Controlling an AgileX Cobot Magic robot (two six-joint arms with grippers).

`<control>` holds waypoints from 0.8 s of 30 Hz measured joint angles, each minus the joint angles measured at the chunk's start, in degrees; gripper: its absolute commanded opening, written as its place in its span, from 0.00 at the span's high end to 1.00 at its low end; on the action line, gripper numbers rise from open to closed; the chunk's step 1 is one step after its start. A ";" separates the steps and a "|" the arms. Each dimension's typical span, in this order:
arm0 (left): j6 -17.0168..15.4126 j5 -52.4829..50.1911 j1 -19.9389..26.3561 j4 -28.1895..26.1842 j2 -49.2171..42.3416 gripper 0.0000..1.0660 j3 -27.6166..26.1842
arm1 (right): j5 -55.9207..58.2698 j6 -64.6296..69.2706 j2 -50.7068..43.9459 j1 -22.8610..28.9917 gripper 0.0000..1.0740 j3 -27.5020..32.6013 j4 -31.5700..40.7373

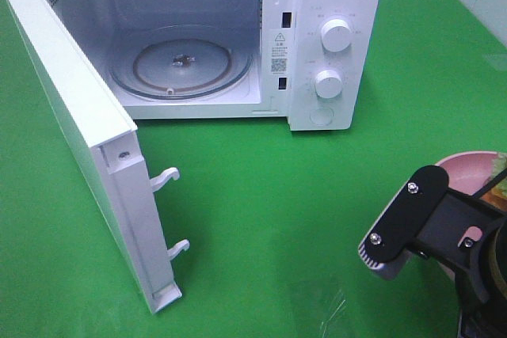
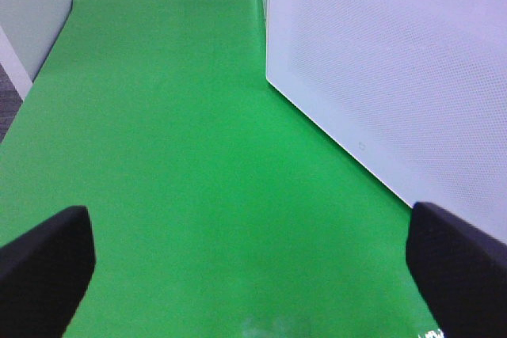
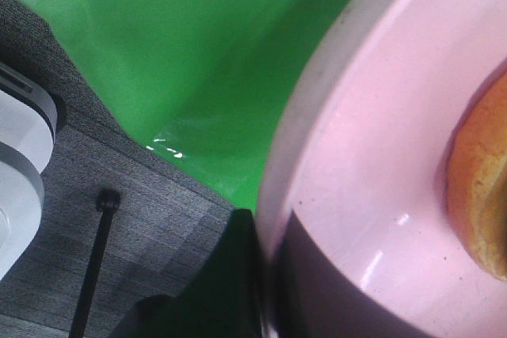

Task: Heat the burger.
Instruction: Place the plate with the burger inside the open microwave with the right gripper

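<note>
The burger (image 1: 500, 173) sits on a pink plate (image 1: 467, 165) at the right edge of the exterior high view, mostly hidden by my right arm (image 1: 432, 223). In the right wrist view the plate (image 3: 380, 156) fills the right part of the frame, with the golden bun (image 3: 479, 187) at its edge. My right gripper (image 3: 265, 306) straddles the plate's rim, shut on it. The white microwave (image 1: 333, 5) stands at the back with its door (image 1: 71, 116) swung wide open and its glass turntable (image 1: 182, 61) bare. My left gripper (image 2: 253, 271) is open and empty over the green cloth.
The microwave's perforated white wall (image 2: 396, 61) is close beside my left gripper. Two door latches (image 1: 170, 176) stick out of the open door. Green cloth (image 1: 277, 211) lies between the plate and the oven. The table edge and grey floor (image 3: 119, 219) show beyond the plate.
</note>
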 measured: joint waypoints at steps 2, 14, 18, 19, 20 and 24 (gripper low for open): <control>0.00 0.00 0.00 0.00 0.00 0.06 0.00 | 0.11 0.86 0.00 1.20 1.00 0.00 0.06; 0.00 0.00 0.00 0.00 0.00 0.06 0.00 | 0.11 1.38 0.00 7.73 1.00 0.00 0.11; 0.00 0.00 0.00 0.00 0.00 0.06 0.00 | 0.11 1.38 0.00 9.74 1.00 0.00 0.06; 0.00 0.00 0.00 0.00 0.00 0.06 0.00 | 0.11 1.38 0.00 10.77 1.00 0.00 -0.11; 0.00 0.00 0.00 0.00 0.00 0.06 0.00 | 0.11 1.38 0.00 10.77 1.00 0.00 -0.11; 0.00 0.00 0.00 0.00 0.00 0.06 0.00 | 0.11 0.92 0.00 13.18 1.00 0.00 -1.15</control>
